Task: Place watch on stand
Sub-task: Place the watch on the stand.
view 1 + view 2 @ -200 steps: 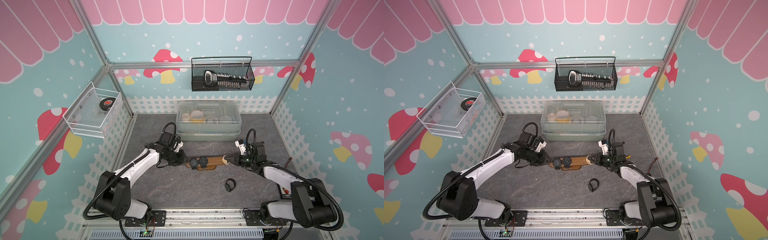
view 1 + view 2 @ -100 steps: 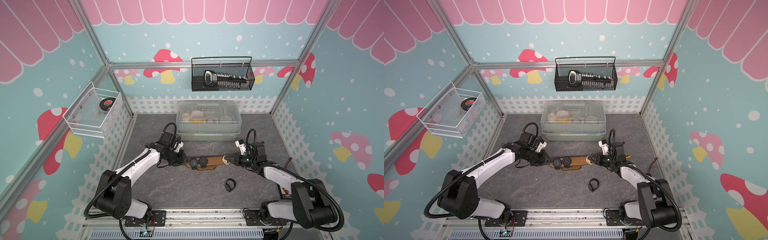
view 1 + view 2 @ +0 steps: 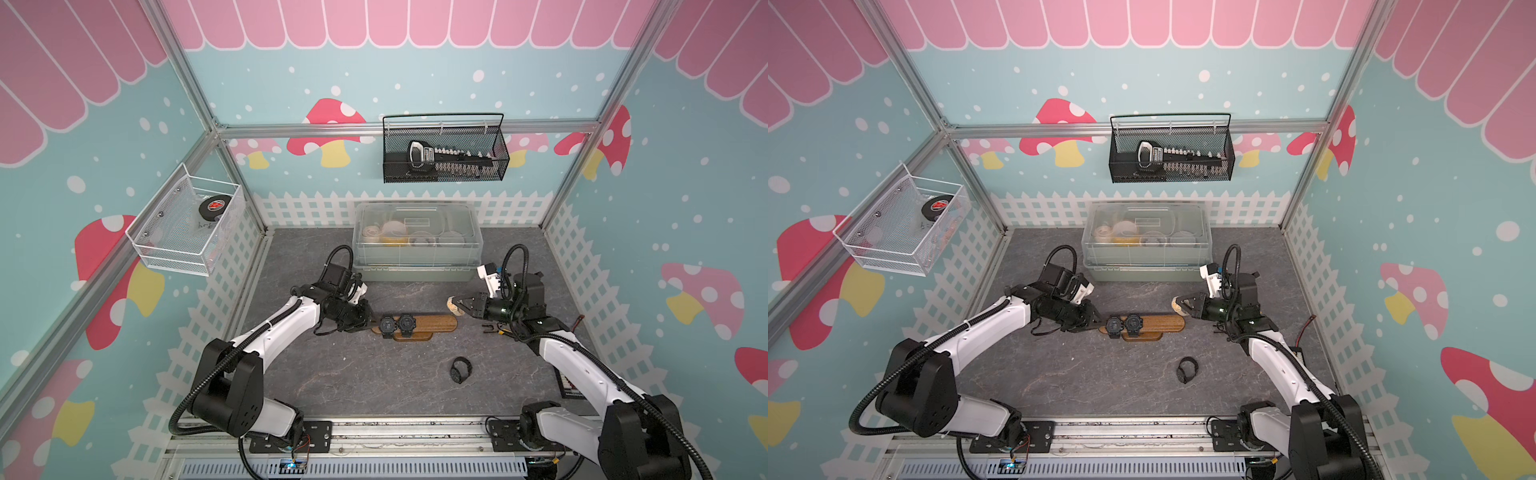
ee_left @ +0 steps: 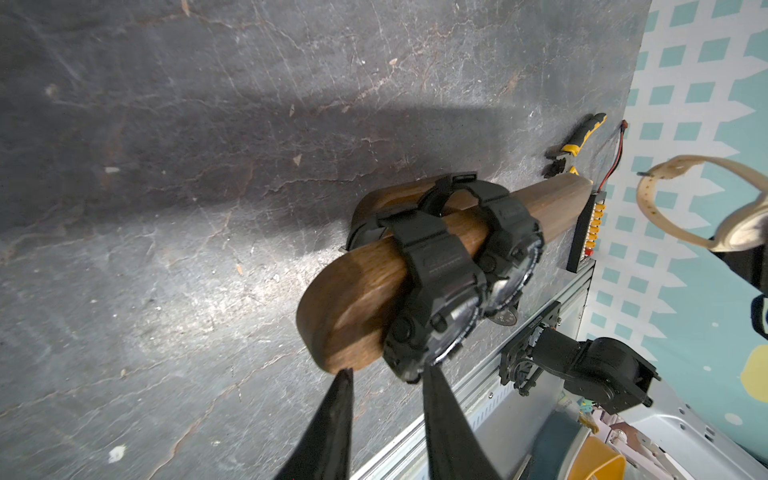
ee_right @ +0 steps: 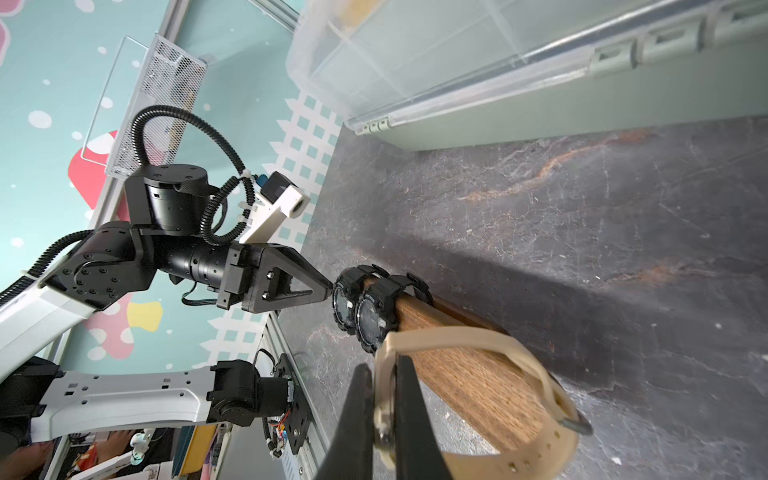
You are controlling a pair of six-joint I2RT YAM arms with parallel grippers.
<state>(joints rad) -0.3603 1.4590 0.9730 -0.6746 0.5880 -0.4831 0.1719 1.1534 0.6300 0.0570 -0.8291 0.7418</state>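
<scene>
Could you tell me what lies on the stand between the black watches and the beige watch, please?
Only bare wood of the stand; both top views show nothing between the nearer black watch and the beige watch in the right gripper.

Teal walls (image 3: 374,62) all round you, pink scallop trim (image 3: 332,20) up top, red mushrooms (image 3: 332,120) + white dots. Picket-fence print (image 3: 316,205) along the base. Alu frame posts (image 3: 189,75) in the corners. Worktop (image 3: 353,382) is dark grey slate-look, veined. Black wire basket (image 3: 449,176) on back wall, white mesh basket (image 3: 174,249) on left wall. Light's even, soft.
</scene>
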